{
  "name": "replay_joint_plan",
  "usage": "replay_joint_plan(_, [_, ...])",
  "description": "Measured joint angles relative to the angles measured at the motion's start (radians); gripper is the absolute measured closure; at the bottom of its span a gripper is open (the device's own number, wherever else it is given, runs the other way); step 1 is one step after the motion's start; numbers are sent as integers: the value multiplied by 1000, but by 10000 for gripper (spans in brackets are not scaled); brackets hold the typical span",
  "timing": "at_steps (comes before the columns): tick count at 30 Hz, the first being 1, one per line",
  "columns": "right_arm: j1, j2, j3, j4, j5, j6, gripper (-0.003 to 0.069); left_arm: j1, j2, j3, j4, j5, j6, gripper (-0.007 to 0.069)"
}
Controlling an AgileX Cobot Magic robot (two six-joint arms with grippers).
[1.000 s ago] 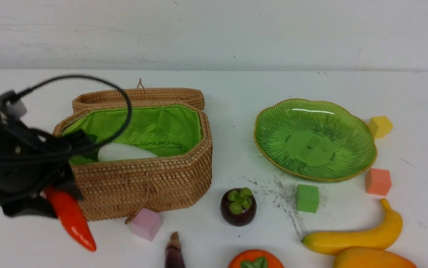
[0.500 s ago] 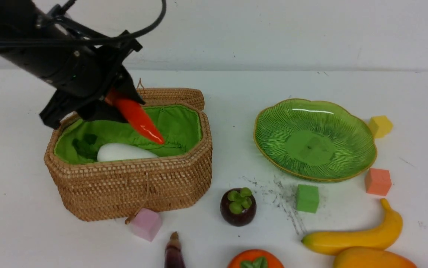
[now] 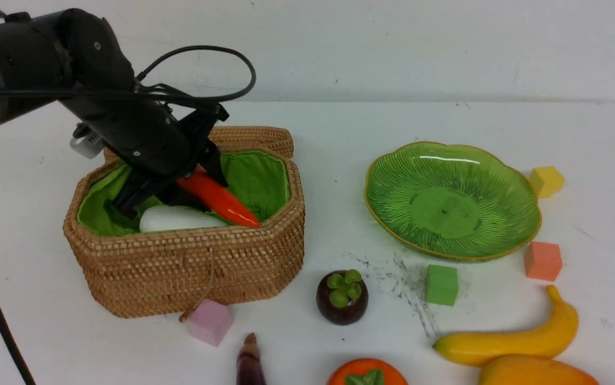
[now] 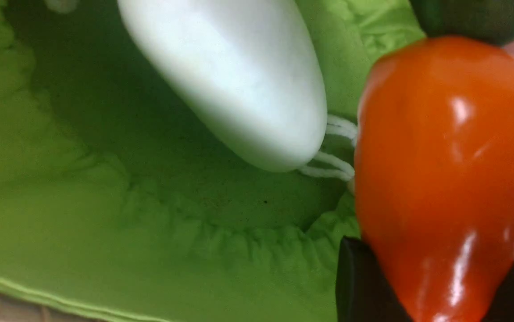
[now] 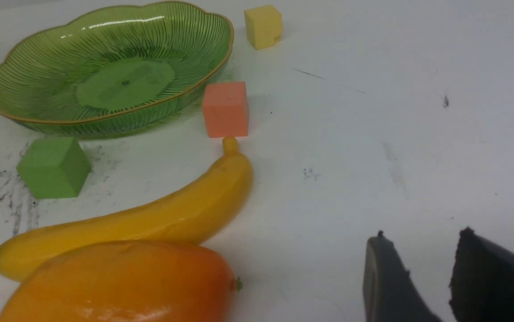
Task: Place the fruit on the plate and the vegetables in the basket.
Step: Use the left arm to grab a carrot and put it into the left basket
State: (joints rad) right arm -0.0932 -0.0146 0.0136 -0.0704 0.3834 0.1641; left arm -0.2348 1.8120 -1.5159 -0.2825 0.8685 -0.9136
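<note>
- Two vegetables within the basket: tan woven rattan, elongated octagon, bright green gathered cloth lining; hinged woven lid folded back behind.
- White radish lying on the lining; smooth, matte, blunt rounded end with thin white root threads.
- Carrot held just beside the radish, inside the basket; glossy orange-red, tapered, tip slanting down toward the front wall; dark green top at the thick end.
- Left gripper clamped on the carrot's thicker half, black fingers flanking it on both sides; lowered into the basket.
- Right gripper parted, gripping nothing; white table visible between its dark jaws.
- Plate right of the basket, well apart; shallow green ribbed glass, scalloped gold rim.
- Nearer the camera: round dark purple mangosteen with green calyx; eggplant and persimmon cut off by the frame edge; curved yellow banana just beside the orange-yellow mango.
- Four foam cubes: pink cube just beside the basket's front; green cube and salmon cube near the plate's front rim; yellow cube at its right.
</note>
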Motion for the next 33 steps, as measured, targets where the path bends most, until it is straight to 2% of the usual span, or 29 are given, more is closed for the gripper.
replay_joint_plan(18, [0, 0, 0, 0, 0, 0, 416, 0, 0, 0, 13, -17, -24, 321])
replay_joint_plan(33, [0, 0, 0, 0, 0, 0, 416, 0, 0, 0, 19, -12, -24, 222])
